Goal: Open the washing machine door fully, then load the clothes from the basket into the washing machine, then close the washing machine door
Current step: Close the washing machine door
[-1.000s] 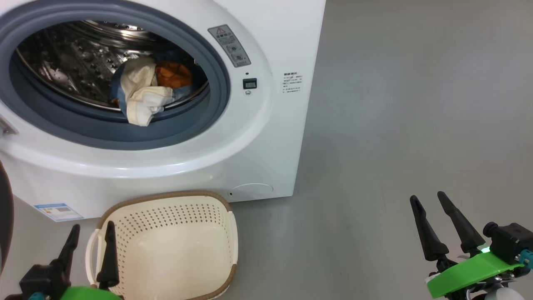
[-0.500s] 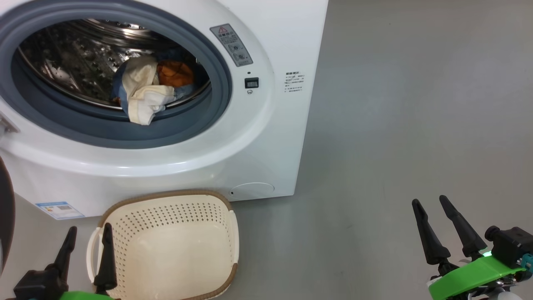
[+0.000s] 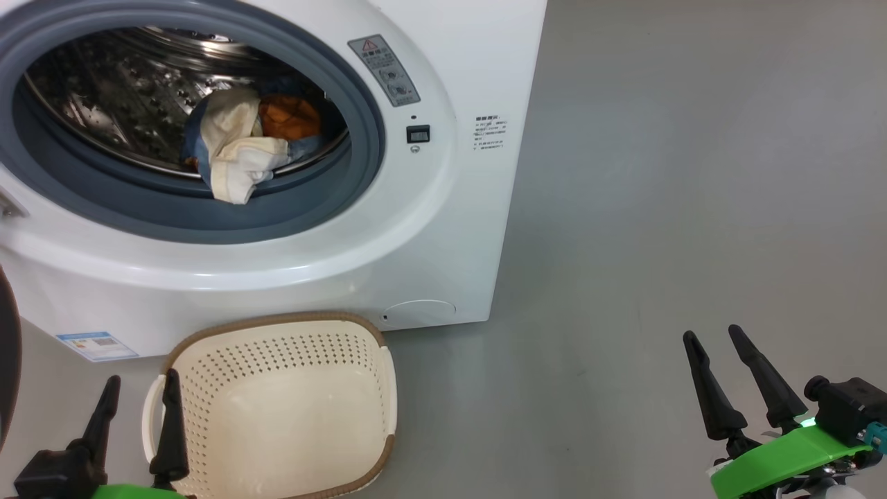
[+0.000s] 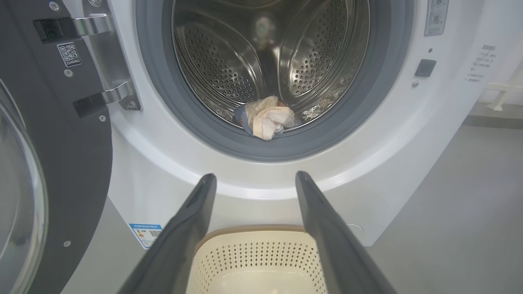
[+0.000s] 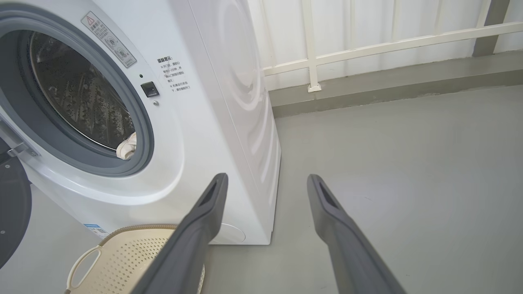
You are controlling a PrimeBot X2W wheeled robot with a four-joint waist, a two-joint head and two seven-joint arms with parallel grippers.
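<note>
The white washing machine [image 3: 443, 229] stands with its drum exposed. Its door [image 4: 61, 143] is swung wide to the left, black rim and glass facing me. The clothes [image 3: 239, 149] lie at the drum's front, a cream piece drooping onto the grey gasket, with blue and orange fabric behind it. On the floor in front sits the basket [image 3: 291, 360], with nothing in it. My left gripper [image 3: 142, 378] is open high in the air short of the basket, holding nothing. My right gripper [image 3: 711, 333] is open over bare floor well to the right of the machine.
Grey floor [image 3: 658, 208] stretches out to the right of the machine. A white railing [image 5: 310, 61] on a low kerb runs behind it. A blue label sticker [image 3: 97, 345] marks the machine's lower left front.
The head view has shifted slightly. My left gripper sits a little further left in it. Clothes, basket and door have not moved.
</note>
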